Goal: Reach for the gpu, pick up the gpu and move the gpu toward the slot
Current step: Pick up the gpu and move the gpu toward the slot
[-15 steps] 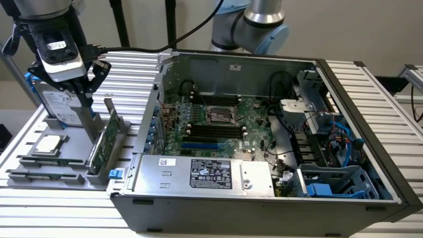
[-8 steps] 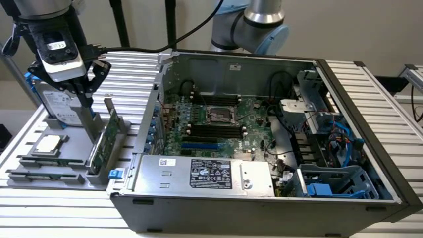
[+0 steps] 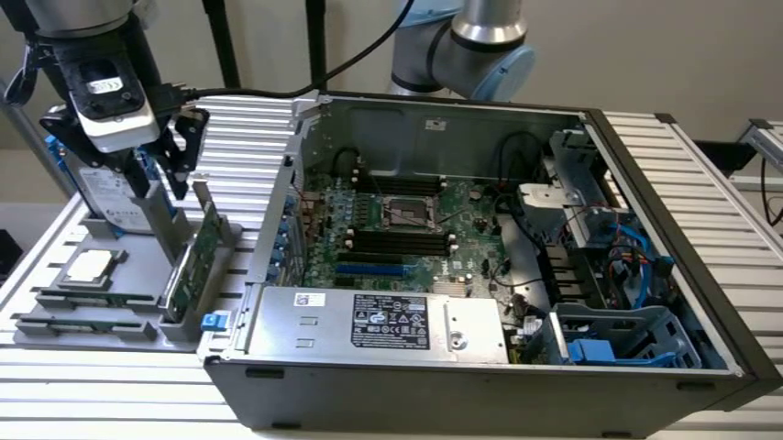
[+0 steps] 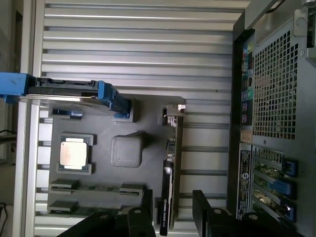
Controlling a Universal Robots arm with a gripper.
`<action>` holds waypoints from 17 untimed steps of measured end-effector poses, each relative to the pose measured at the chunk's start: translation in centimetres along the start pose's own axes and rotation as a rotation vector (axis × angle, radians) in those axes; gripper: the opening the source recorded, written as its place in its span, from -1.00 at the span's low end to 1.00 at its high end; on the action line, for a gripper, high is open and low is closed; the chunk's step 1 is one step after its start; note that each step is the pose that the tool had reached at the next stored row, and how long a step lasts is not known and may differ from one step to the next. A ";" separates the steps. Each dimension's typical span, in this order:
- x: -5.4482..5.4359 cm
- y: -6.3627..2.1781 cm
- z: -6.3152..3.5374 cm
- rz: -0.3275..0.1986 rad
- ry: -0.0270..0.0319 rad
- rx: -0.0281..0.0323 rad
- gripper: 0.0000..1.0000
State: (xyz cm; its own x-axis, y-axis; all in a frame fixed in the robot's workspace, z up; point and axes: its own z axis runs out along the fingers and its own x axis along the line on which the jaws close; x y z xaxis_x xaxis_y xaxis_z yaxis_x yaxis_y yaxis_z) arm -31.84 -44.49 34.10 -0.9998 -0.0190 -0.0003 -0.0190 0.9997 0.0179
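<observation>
We see the fingers (image 4: 141, 218) wide open, empty; below their gap the gpu (image 4: 170, 168) stands edgewise, its length along it.

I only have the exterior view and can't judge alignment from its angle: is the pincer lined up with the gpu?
Observer: Yes. In the wrist view the gpu runs edge-on between the two fingers of the pincer.
Operator: Is the pincer open, or closed on the card?
Observer: Open. A gap shows between the card and each finger, and I see no contact.
Operator: Which end of the card am I over?
Observer: The end without the silver bracket. The bracket is at the card's far end from the fingers.
</observation>
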 end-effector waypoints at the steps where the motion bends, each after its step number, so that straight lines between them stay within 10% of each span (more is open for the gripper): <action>1: 0.0 0.00 0.08 0.000 0.0000 0.0015 -0.04; 17: 0.4 -0.49 2.92 0.001 -0.0004 0.0034 -0.04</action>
State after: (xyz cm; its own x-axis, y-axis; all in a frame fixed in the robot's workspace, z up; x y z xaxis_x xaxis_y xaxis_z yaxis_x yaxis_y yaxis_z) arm -32.23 -44.94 31.17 -0.9998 -0.0184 -0.0007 -0.0184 0.9997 0.0145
